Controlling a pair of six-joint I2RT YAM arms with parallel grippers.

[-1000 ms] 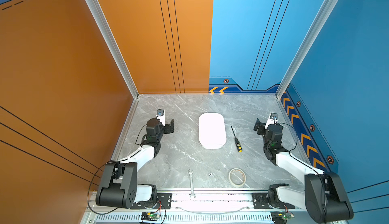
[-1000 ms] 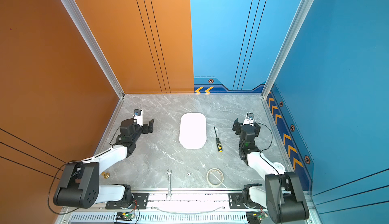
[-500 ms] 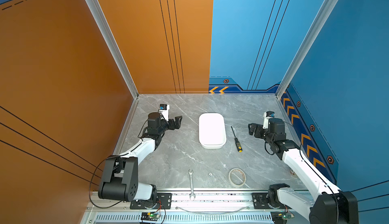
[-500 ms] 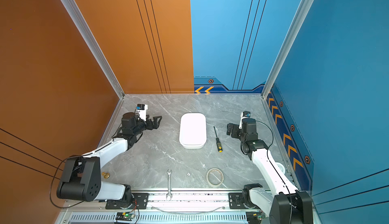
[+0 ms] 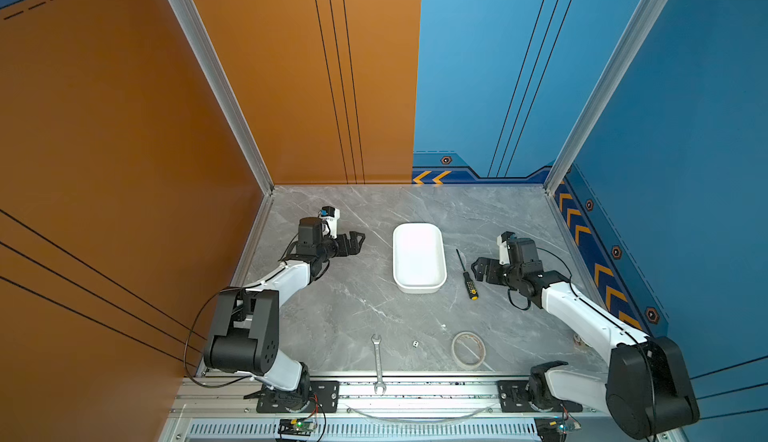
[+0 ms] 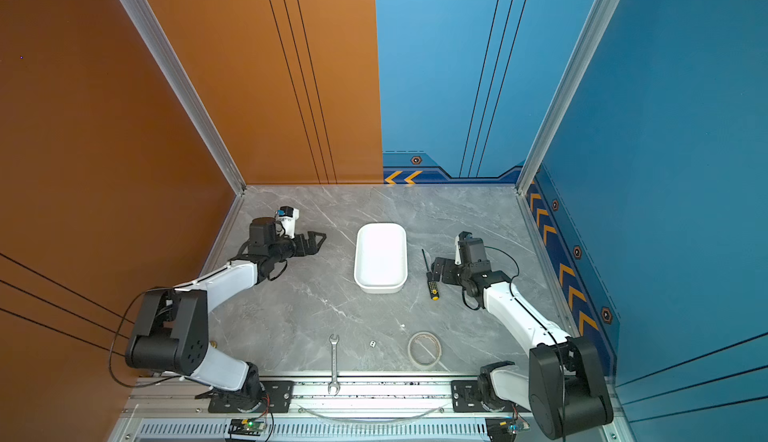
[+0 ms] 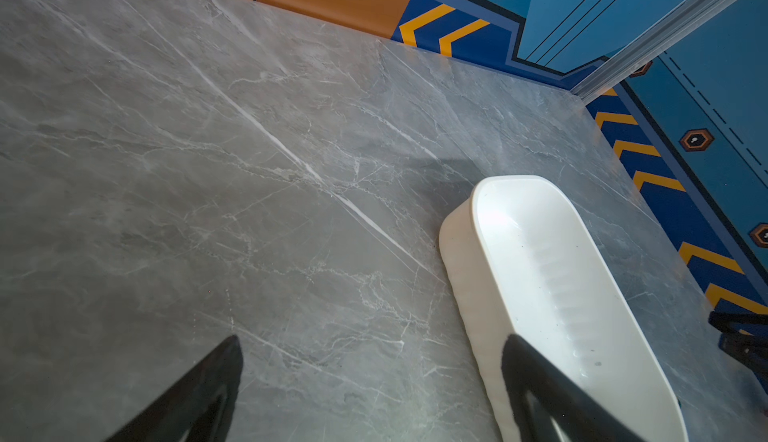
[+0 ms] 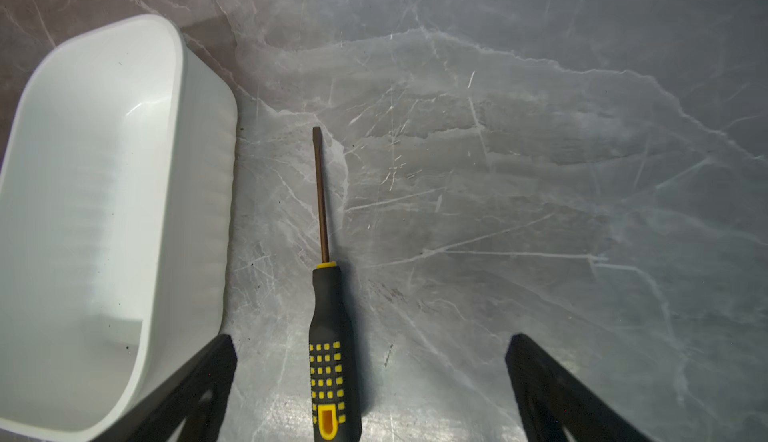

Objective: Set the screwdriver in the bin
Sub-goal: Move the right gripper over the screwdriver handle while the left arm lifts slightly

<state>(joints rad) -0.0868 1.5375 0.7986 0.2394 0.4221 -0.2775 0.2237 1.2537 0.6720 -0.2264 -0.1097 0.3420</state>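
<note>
Two grippers, we note both wide open, empty. Screwdriver (image 5: 466, 274) flat on table (image 5: 332, 315) just right of bin (image 5: 417, 226), alongside it, not touching. Right gripper (image 5: 480, 270) right of bin, past screwdriver handle; left gripper (image 5: 358, 240) left of bin, apart.

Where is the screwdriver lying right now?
In both top views the screwdriver lies on the table just right of the bin, apart from it, with the open right gripper beside its handle.
</note>
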